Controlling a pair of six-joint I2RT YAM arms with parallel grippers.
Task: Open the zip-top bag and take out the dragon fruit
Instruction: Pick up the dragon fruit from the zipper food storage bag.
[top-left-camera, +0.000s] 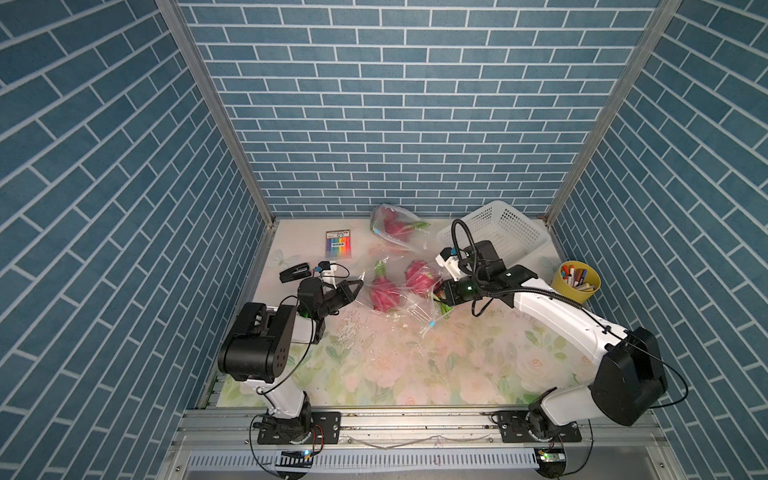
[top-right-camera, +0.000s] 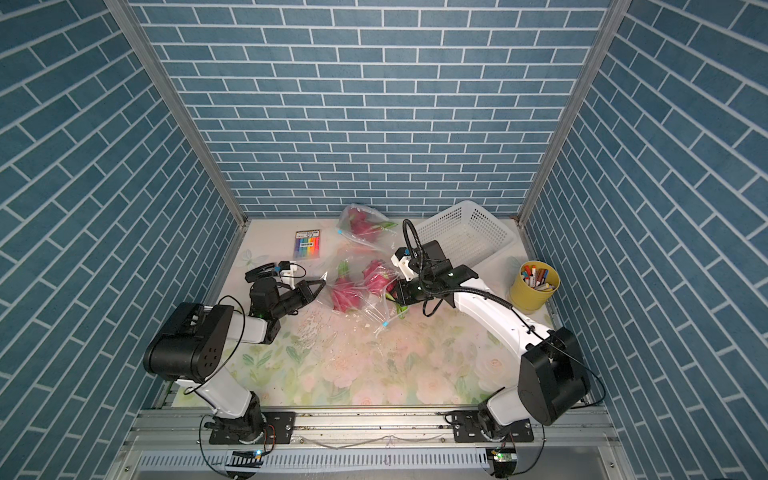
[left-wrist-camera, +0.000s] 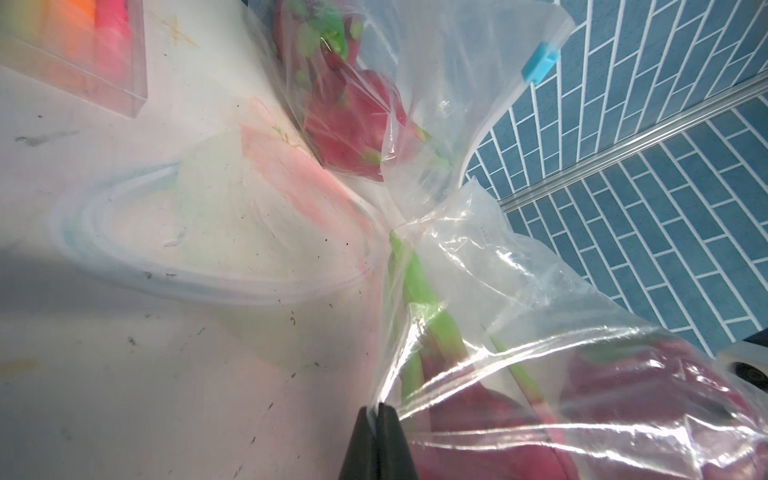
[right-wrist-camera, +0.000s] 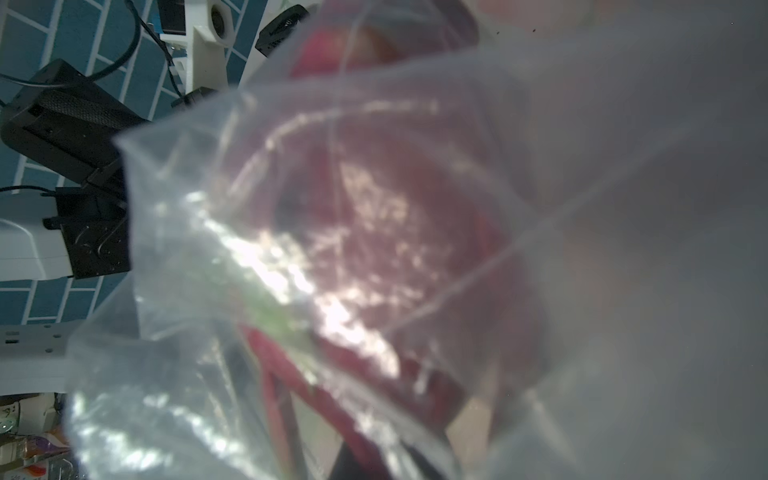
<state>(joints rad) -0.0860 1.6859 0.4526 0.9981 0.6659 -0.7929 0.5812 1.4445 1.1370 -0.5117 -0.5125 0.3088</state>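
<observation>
While your left claw (left-wrist-camera: 378, 411) is clenched on a fold of film from the near zip-top bag (top-left-camera: 409, 316), hold that pinch firm and pull only enough to draw the plastic taut. Two dragon fruit (top-left-camera: 382, 296) lie side by side inside it at mid-table. A third sits in a second bag (top-left-camera: 395, 226) by the back wall. Your right claw (top-left-camera: 439, 296) is pressed in at the end by the blue slider (top-left-camera: 432, 323). Film hides its tips, so I cannot tell if it grasps anything. I'd draw slowly along the bag's length, so the scales don't snag.
</observation>
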